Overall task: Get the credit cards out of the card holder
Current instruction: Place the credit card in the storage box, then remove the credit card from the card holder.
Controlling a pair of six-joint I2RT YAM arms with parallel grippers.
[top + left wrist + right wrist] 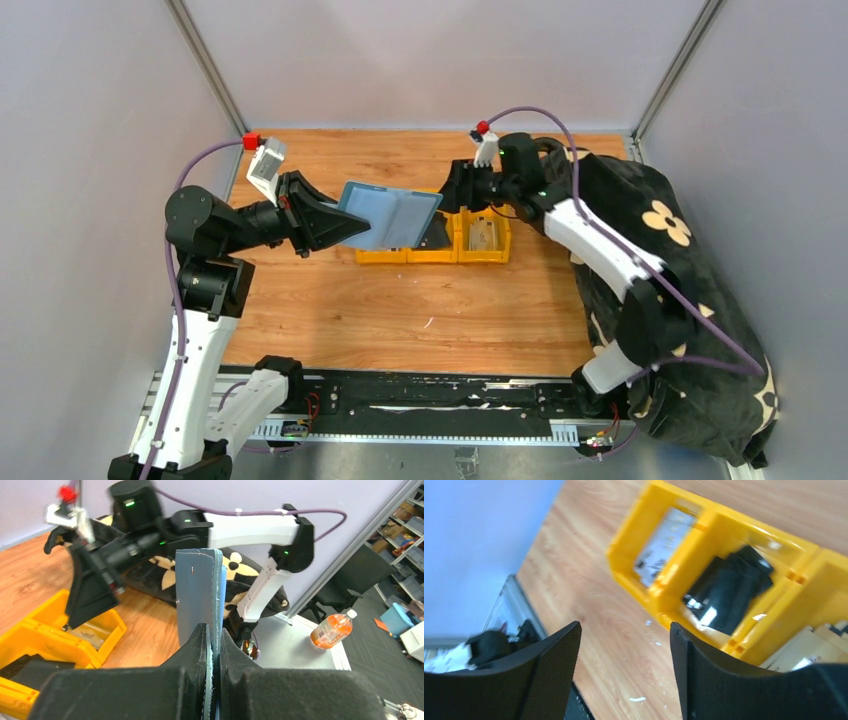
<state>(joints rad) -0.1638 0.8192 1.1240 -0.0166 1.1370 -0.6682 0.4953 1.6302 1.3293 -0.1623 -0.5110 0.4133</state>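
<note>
1. Card holder (390, 218) hangs in the air above the table (400, 310). It is opened out, with its long axis running left to right between the two grippers. In the left wrist view (197, 595) it is seen edge-on.
2. The left gripper (335, 215) pinches the holder's left end, fingers pressed tight on the blue edge (212, 635).
3. The right gripper (624, 630) is near the holder's right end, its fingers spread wide with nothing between them.
4. Yellow bins (480, 255) stand just below and beyond the holder. A pale card (659, 552) lies in one bin, and dark flat pieces (729, 592), too blurred to identify, lie in the next.
5. A black flowered cloth (680, 250) is heaped at the table's right edge.
</note>
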